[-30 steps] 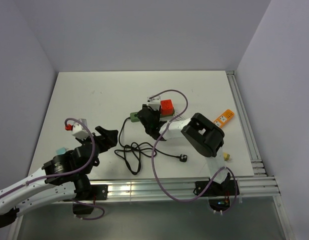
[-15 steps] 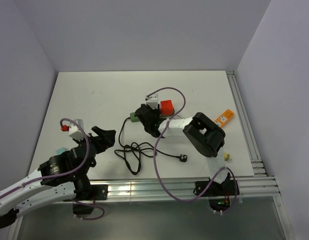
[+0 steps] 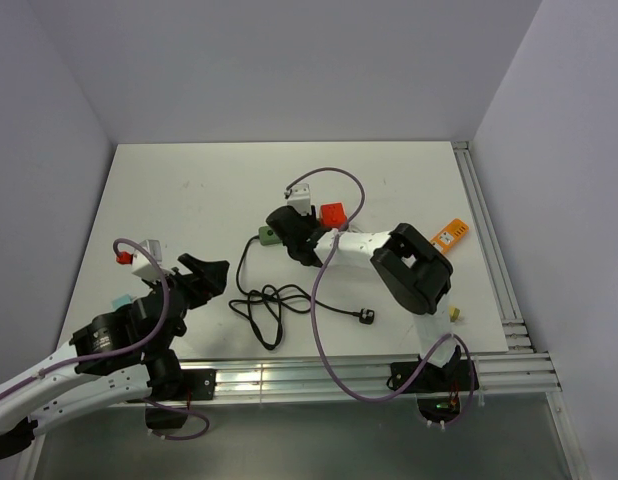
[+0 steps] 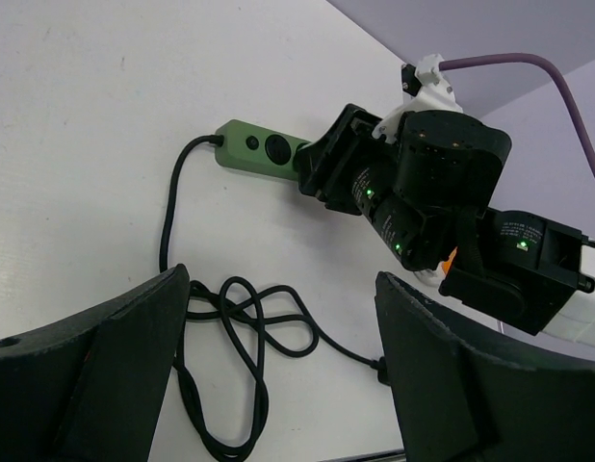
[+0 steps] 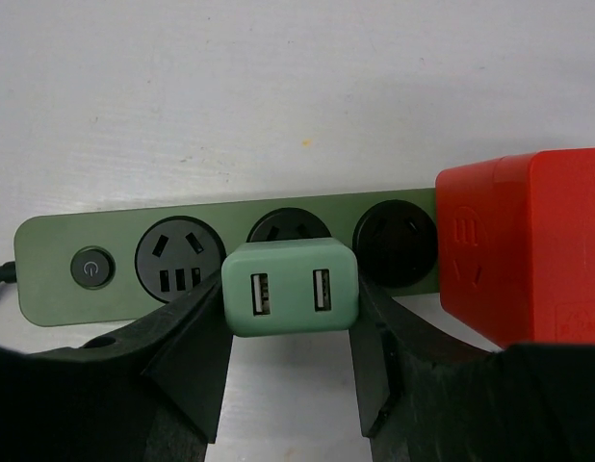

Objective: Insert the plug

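The right claw [image 5: 286, 337] is closed on the plug [image 5: 290, 289], with one finger on each side. The plug is light green and has two small slots on its face. It sits right at the middle hole of the green power strip [image 5: 115, 265], which lies flat on the white table [image 3: 189, 190]. I cannot tell if its pins are in. A red block [image 5: 529, 250] is plugged in just beside it. The left claw [image 4: 278, 356] is open and holds nothing, above a curly black cord [image 3: 264, 303].
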`<state>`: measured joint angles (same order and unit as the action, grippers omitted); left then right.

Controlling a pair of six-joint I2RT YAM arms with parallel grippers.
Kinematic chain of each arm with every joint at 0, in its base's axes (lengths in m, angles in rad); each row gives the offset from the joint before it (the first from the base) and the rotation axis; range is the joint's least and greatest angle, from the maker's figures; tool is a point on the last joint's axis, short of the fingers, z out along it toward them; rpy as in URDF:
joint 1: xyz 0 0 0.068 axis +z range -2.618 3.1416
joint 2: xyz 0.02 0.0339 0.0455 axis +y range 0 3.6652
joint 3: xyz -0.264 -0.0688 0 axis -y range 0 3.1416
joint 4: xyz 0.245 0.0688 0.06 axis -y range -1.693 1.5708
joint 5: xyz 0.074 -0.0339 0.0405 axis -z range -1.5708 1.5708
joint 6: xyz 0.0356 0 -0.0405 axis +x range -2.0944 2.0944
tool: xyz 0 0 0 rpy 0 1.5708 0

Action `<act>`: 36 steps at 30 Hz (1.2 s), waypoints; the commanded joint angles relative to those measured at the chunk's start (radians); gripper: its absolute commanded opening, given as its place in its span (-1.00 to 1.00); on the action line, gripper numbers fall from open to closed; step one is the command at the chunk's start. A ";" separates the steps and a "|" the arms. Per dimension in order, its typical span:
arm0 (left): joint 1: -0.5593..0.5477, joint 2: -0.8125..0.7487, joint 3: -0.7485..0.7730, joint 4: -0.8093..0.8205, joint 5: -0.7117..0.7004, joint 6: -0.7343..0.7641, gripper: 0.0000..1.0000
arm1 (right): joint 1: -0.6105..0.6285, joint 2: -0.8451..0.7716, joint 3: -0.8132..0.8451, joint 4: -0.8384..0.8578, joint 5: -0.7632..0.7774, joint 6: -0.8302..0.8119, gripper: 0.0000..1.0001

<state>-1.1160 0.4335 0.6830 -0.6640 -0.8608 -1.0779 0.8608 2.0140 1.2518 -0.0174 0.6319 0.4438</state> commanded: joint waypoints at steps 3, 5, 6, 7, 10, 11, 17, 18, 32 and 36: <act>0.001 -0.013 0.029 -0.017 0.006 -0.013 0.68 | 0.066 0.089 -0.089 -0.319 -0.334 0.010 -0.41; 0.001 -0.018 0.021 -0.016 0.008 -0.013 0.68 | 0.061 0.086 -0.084 -0.312 -0.321 0.009 -0.17; 0.001 -0.019 0.021 -0.011 0.009 -0.011 0.68 | 0.060 0.083 -0.072 -0.317 -0.314 0.007 -0.11; 0.002 -0.022 0.018 -0.009 0.008 -0.011 0.68 | 0.054 0.078 -0.066 -0.320 -0.305 0.007 -0.03; 0.001 -0.022 0.020 -0.011 0.008 -0.011 0.68 | 0.043 0.023 -0.046 -0.317 -0.276 -0.007 0.26; 0.001 -0.019 0.020 -0.011 0.006 -0.011 0.68 | 0.040 -0.021 -0.039 -0.319 -0.265 -0.017 0.38; 0.001 0.007 0.024 -0.009 0.000 -0.013 0.72 | 0.043 -0.216 0.101 -0.424 -0.201 -0.068 0.55; 0.001 0.011 0.024 -0.006 -0.001 -0.010 0.72 | 0.043 -0.240 0.135 -0.456 -0.184 -0.074 0.55; 0.019 0.302 0.142 -0.245 -0.054 -0.132 0.99 | 0.050 -0.711 0.048 -0.558 -0.328 -0.053 0.56; 0.242 0.462 0.227 -0.099 0.231 0.149 0.99 | 0.050 -0.782 -0.008 -0.589 -0.325 -0.043 0.55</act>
<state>-1.0119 0.8307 0.8646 -0.8387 -0.8330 -1.1004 0.9054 1.2682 1.2926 -0.5312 0.3122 0.3882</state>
